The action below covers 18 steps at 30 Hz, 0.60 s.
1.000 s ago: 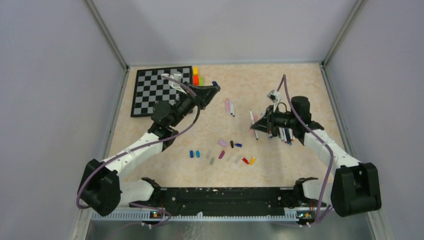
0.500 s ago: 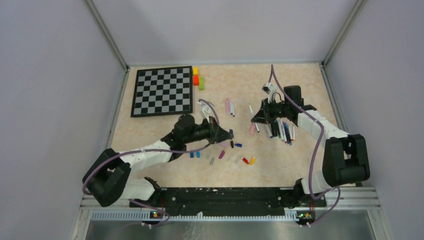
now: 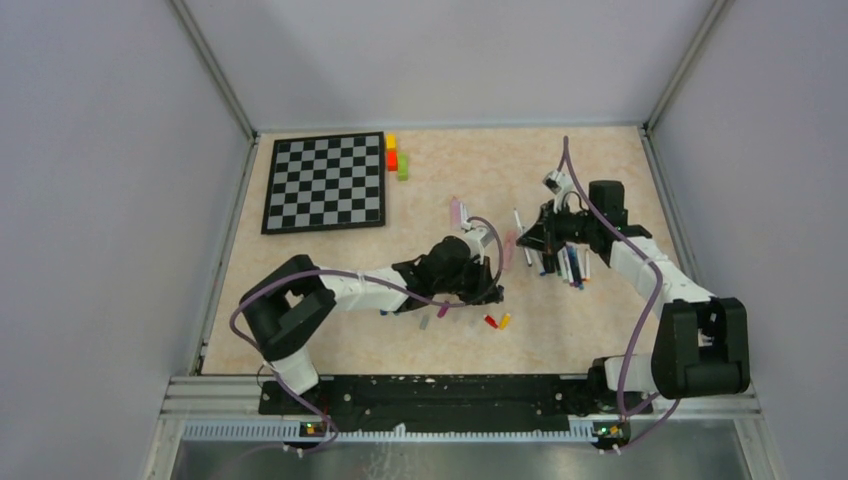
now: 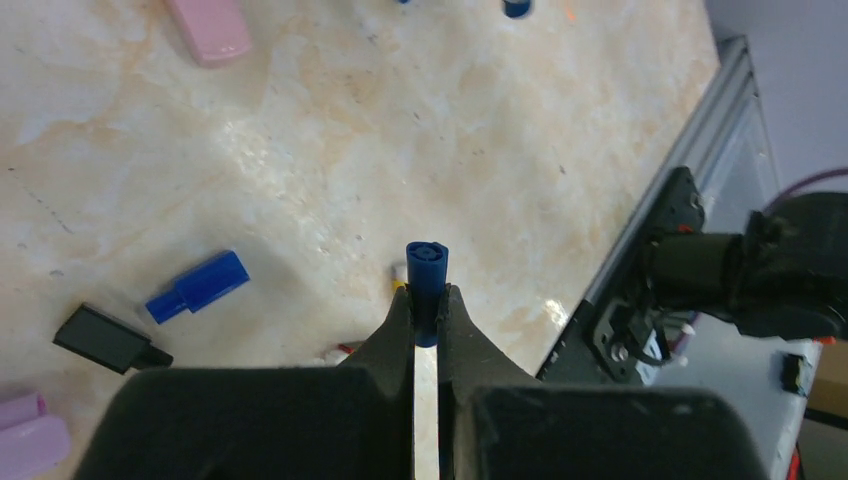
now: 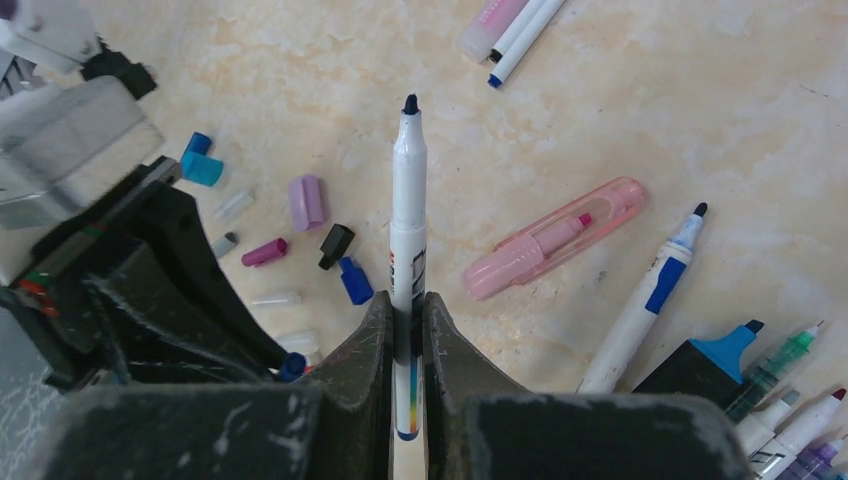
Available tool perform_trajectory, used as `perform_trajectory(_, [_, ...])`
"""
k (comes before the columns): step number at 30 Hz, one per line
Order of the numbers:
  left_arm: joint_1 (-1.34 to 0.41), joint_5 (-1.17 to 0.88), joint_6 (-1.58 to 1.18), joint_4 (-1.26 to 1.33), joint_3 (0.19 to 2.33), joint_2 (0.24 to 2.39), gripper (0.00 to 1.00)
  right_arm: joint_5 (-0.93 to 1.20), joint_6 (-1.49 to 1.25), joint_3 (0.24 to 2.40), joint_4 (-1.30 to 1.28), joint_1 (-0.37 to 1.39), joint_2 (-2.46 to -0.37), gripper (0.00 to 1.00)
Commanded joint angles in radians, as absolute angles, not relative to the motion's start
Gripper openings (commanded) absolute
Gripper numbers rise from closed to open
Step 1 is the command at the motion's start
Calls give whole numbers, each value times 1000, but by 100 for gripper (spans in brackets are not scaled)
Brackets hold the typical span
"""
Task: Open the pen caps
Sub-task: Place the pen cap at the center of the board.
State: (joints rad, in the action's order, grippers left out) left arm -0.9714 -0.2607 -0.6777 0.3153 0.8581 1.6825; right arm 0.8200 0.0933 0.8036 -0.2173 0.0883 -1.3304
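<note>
Blue cap (image 4: 427,268) is pinched tight in the left hand (image 4: 426,305), poking past its fingertips, probably to drop by the loose caps (image 4: 197,286) on the worktop (image 4: 400,120) to its left. Right hand (image 5: 405,315) is clamped shut on the white pen (image 5: 408,200), bare tip pointing forward.

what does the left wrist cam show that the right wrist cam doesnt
Only the left wrist view: an arm's black base past the table edge.
Only the right wrist view: the right gripper shut on an uncapped white pen, a pink highlighter, and a blue-and-white marker to its right.
Both: the left gripper shut on a blue cap, and the marbled table, with a loose blue cap beside a black cap.
</note>
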Motion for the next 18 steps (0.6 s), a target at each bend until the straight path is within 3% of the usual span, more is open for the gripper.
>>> perform_trajectory(1, [-983,-137,-672,199,971,1759,1,859,97,790,-157,70,-1299,0])
perform_trajectory(11, [-992,-70,-644,72,1095,1876,7,885,78,779,-142,41,-1290,0])
perform_trajectory(18, [-992,-53,-635,46,1113,1884,19,891,72,775,-138,34,-1290,0])
